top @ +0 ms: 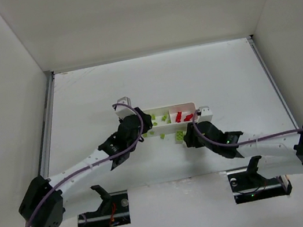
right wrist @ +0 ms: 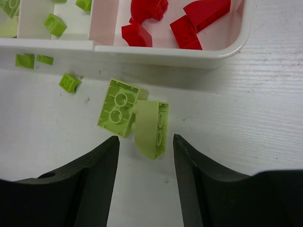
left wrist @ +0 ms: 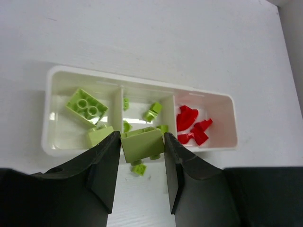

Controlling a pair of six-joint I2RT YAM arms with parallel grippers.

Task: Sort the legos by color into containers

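Note:
The long white tray [left wrist: 57, 78] has lime green legos [left wrist: 86, 107] in its left and middle compartments and red legos [left wrist: 191, 124] in the right one. My left gripper [left wrist: 140, 156] is shut on a lime green brick [left wrist: 142, 144], held above the tray's near wall by the middle compartment. My right gripper [right wrist: 146, 146] is open just short of two lime green bricks [right wrist: 137, 118] lying together on the table in front of the tray [right wrist: 142, 53]. In the top view the left gripper [top: 136, 129] and the right gripper [top: 189, 136] are both at the tray [top: 197, 105].
Small lime green pieces [right wrist: 70, 82] lie loose on the table along the tray's near wall. One tiny piece [left wrist: 139, 169] lies under my held brick. White walls enclose the table on three sides.

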